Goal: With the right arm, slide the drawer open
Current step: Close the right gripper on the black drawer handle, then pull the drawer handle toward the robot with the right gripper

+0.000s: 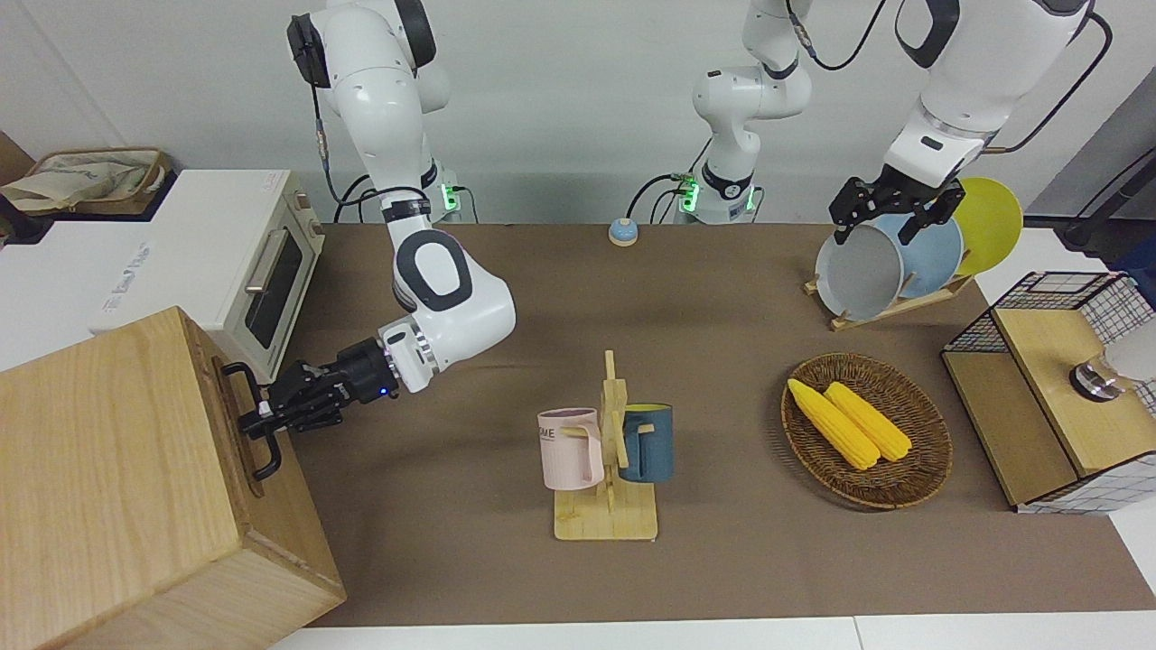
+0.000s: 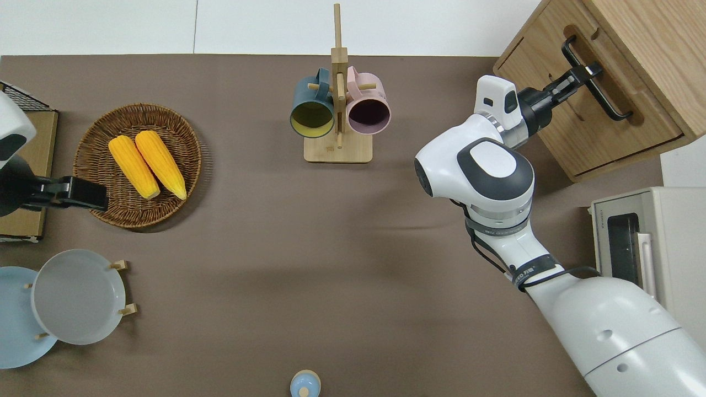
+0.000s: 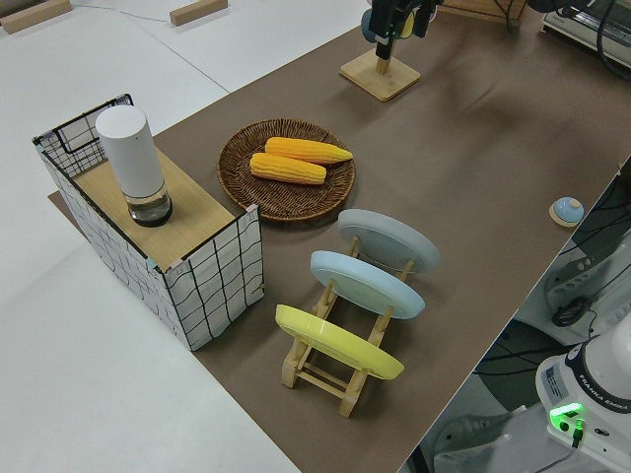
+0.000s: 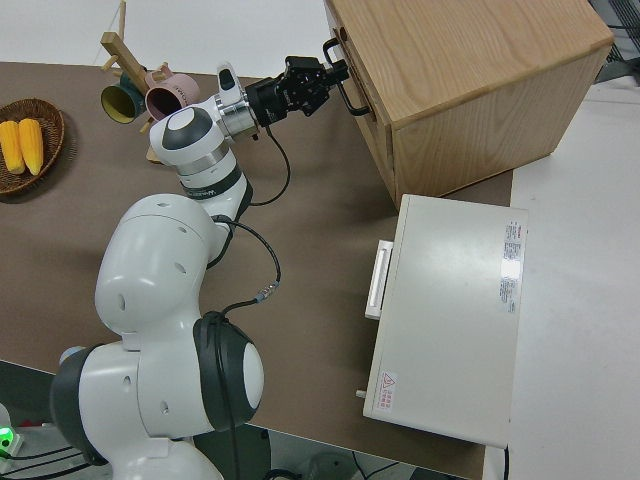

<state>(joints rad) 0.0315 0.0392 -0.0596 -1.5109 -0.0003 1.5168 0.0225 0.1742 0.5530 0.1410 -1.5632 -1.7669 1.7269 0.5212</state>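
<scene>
Right gripper (image 1: 257,418) clamped on drawer (image 2: 598,118) handle (image 2: 598,82), overhead view shows drawer front flush, left arm parked

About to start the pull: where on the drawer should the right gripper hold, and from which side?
Grip the black loop handle on the drawer, coming straight at the drawer front. Its bar stands off the flat wood, leaving finger room. The right gripper is shut there already, near the middle.

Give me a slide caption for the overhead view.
Right gripper clamps the black loop handle of the still-closed wooden drawer; left arm parked.
</scene>
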